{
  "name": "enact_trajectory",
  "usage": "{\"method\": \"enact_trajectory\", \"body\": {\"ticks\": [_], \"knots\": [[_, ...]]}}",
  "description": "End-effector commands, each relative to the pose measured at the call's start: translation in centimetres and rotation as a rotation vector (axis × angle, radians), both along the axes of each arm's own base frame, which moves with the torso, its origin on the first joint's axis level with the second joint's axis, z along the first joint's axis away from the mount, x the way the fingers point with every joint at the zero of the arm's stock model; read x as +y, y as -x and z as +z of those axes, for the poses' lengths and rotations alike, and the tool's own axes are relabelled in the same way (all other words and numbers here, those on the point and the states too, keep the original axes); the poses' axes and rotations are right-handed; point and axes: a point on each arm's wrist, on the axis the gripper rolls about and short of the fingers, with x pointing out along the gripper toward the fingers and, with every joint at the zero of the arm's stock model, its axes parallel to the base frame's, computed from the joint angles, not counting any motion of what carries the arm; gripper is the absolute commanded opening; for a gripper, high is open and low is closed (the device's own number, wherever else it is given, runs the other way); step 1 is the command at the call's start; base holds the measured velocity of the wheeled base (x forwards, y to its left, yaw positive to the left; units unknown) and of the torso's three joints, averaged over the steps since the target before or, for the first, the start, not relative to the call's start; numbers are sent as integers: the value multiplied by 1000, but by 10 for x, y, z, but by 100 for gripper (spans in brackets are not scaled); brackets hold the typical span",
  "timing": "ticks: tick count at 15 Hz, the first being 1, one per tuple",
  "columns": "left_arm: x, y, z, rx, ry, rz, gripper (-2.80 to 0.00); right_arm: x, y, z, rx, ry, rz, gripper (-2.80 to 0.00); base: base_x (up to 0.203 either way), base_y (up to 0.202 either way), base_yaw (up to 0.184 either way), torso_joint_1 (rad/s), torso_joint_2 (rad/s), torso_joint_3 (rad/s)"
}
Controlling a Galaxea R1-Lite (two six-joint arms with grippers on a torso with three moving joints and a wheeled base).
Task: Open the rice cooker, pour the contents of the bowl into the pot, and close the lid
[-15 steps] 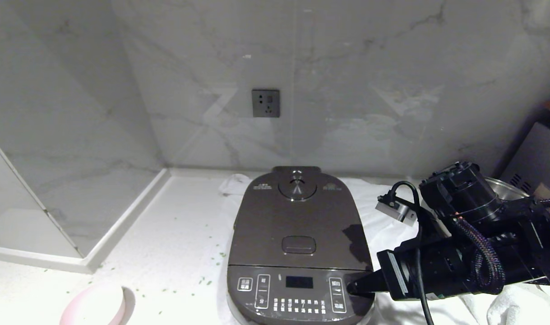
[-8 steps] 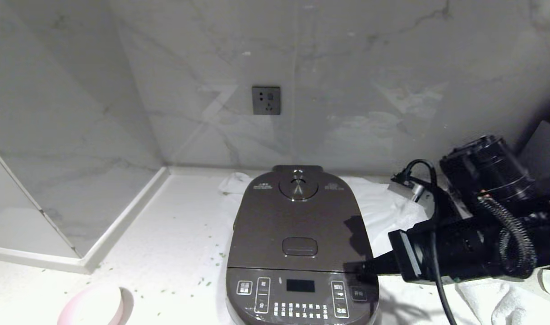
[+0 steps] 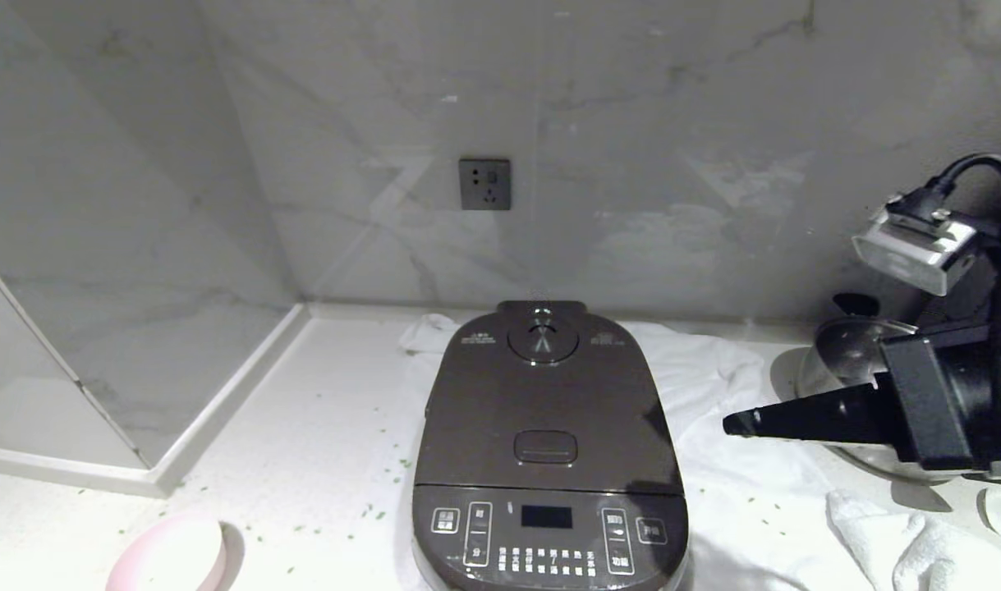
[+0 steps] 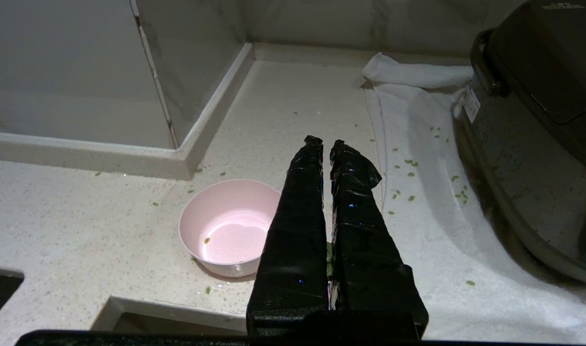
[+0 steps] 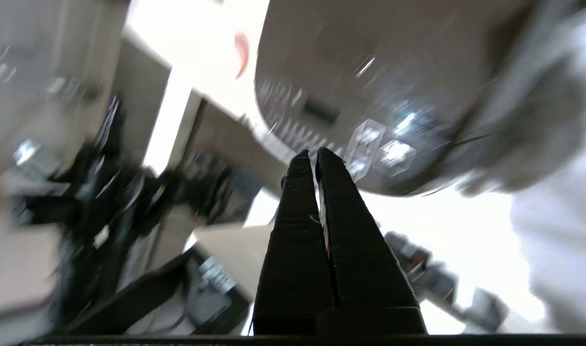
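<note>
Far left on the white table [image 3: 319,427]: the small pink bowl [image 3: 168,559], sitting near the front edge, well apart from the cooker. Almost empty inside, going by the left wrist view, with just a green bit or two stuck to the bottom. Little green bits [image 3: 381,513] scattered over the table and the white towel [image 3: 714,386] nearby.

Just beside the bowl and above the table: the left end effector [image 4: 325,144], fingers pressed together, a small green bit between them.

In the middle: the rice cooker [image 3: 547,460], standing on the white towel. Lid [image 3: 545,402] down flat and closed, steam vent at the back, oval release button [image 3: 545,446] toward the front. Pot hidden under the lid, so no way to tell what is inside.

To the right: the right end effector [image 3: 732,424], lying about level and pointing toward the cooker but not touching it, off to the cooker's right over the towel. Fingers squeezed shut, nothing held. Behind it, a shiny steel pan [image 3: 845,353].

Looks like the job is nearly or fully done: bowl empty, lid shut. Nothing plainly left, except maybe moving the arm away.
</note>
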Motion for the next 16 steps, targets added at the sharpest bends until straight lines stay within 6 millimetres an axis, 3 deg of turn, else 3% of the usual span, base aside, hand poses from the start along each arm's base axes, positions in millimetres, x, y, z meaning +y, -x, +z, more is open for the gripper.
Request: {"method": "enact_trajectory", "body": {"ticks": [1,6,12,16], "knots": [[0,-1,-4,13,0,1,-280,-14,15,16,-147,38,-105,-280,0,0,0,0,0,0],[0,-1,-4,13,0,1,-280,-42,32,19,-401,366,-371,-280,0,0,0,0,0,0],[0,-1,-4,13,0,1,-280,-94,92,21,-523,508,-667,-280,0,0,0,0,0,0],[0,-1,-4,13,0,1,-280,-113,129,15,-571,594,-853,-280,0,0,0,0,0,0]]}}
